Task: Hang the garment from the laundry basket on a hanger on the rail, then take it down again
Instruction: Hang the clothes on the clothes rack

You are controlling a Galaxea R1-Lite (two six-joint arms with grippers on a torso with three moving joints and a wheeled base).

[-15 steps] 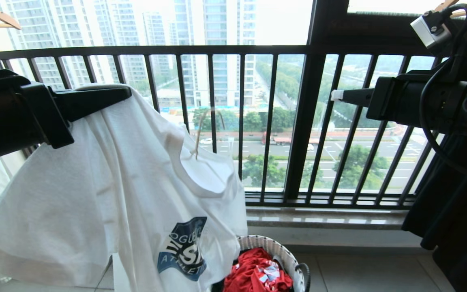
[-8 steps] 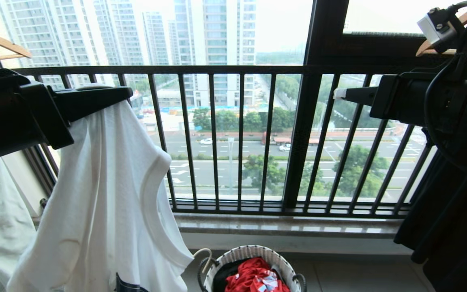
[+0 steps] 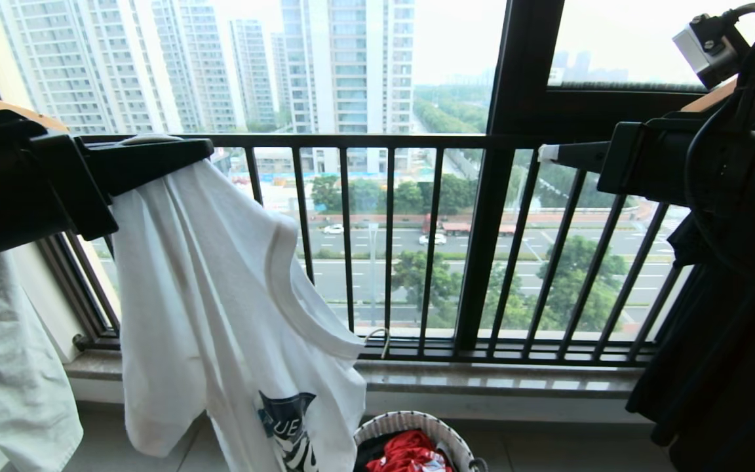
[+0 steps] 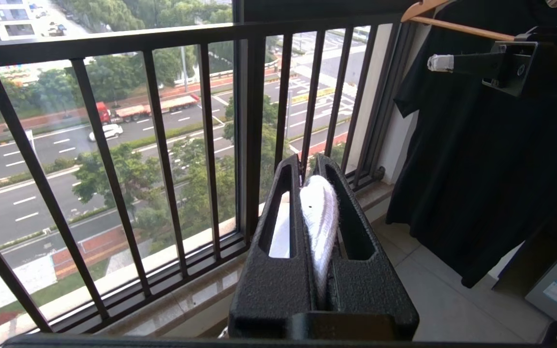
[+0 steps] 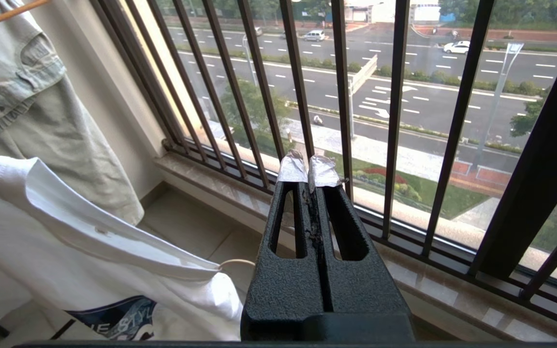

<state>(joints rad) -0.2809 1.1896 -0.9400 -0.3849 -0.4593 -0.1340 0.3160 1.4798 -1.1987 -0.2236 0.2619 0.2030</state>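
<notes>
**A:** While the left gripper (image 3: 204, 149) has its fingers clamped on a fold of the white T-shirt (image 3: 220, 295), where does the shirt sit?

**B:** It hangs in the air from that one pinch, draped in front of the black window railing (image 3: 417, 141), its hem above the laundry basket (image 3: 410, 423). A thin cream wire hanger (image 3: 377, 335) peeps out at the collar.

**A:** How will it handle?

**B:** Soft, light and limp, I'd judge; it will swing and fold on itself. Best taken at a shoulder seam or the collar band, not the loose body.

**A:** And the right gripper (image 3: 544, 153)?

**B:** Fingers together, empty, held out level towards the railing.

**A:** Anything in the way?

**B:** A pale green garment (image 3: 4, 367) hangs close on the left, a black garment (image 3: 731, 367) on the right, and red cloth (image 3: 407, 455) lies in the basket.
</notes>
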